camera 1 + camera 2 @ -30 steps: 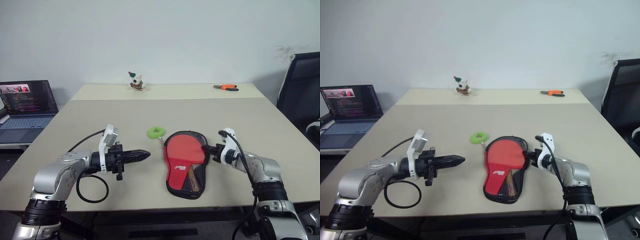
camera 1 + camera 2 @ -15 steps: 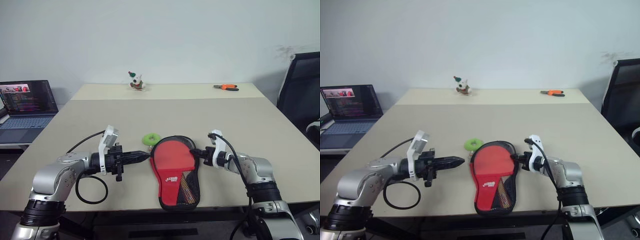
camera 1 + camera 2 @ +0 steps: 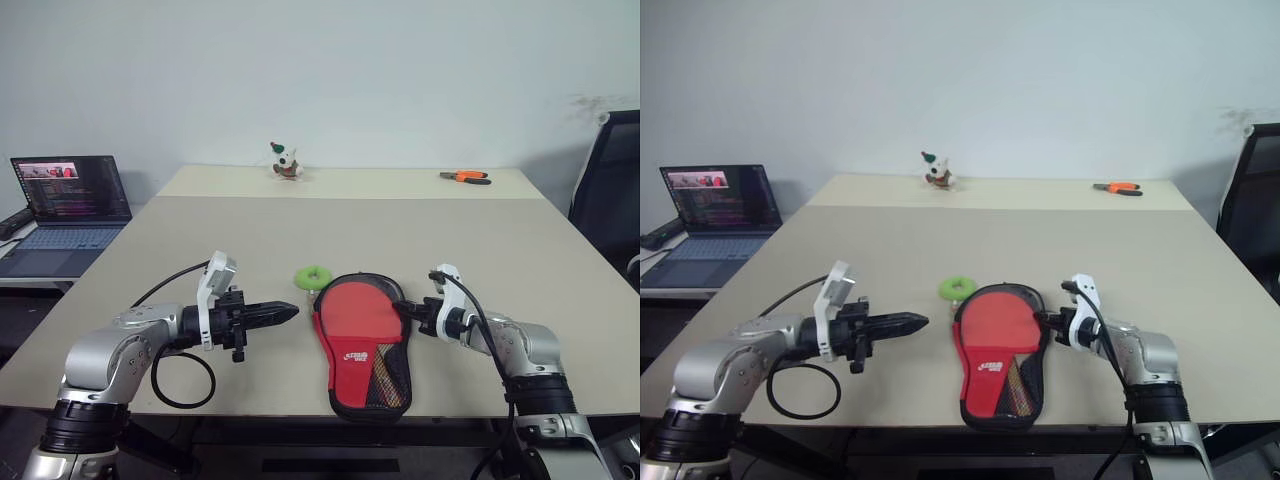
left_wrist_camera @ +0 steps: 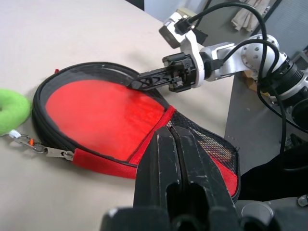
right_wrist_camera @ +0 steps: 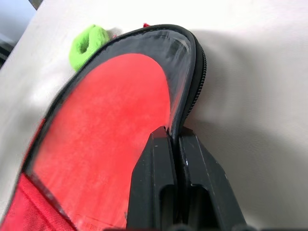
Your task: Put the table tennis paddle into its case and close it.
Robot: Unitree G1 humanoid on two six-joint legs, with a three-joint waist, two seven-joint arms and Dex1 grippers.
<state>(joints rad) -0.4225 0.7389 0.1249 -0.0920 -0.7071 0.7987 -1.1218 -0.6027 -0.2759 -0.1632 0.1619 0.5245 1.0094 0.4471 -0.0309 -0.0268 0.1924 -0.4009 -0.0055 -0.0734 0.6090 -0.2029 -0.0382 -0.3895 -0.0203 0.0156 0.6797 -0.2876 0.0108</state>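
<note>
The black case [image 3: 385, 372] lies flat near the table's front edge, its round end unzipped. The table tennis paddle's red face [image 3: 355, 312] shows inside that end; its handle is hidden under the red mesh panel. A green ring tag [image 3: 313, 276] hangs from the zipper at the case's far left. My right gripper [image 3: 400, 308] is at the case's right rim, and in the right wrist view its fingers [image 5: 159, 159] are pinched on the black rim [image 5: 190, 96]. My left gripper [image 3: 290, 311] hovers shut just left of the case, pointing at it and holding nothing.
A laptop [image 3: 70, 190] stands open at the far left. A small toy figure [image 3: 286, 162] and orange pliers [image 3: 465, 177] lie at the table's back edge. A black chair [image 3: 612, 170] is at the right. A black cable loop [image 3: 183, 380] hangs under my left arm.
My right gripper dragged the case by its rim toward the left gripper, then a little back to the right. The left arm stayed still. The whole view shifted slightly.
</note>
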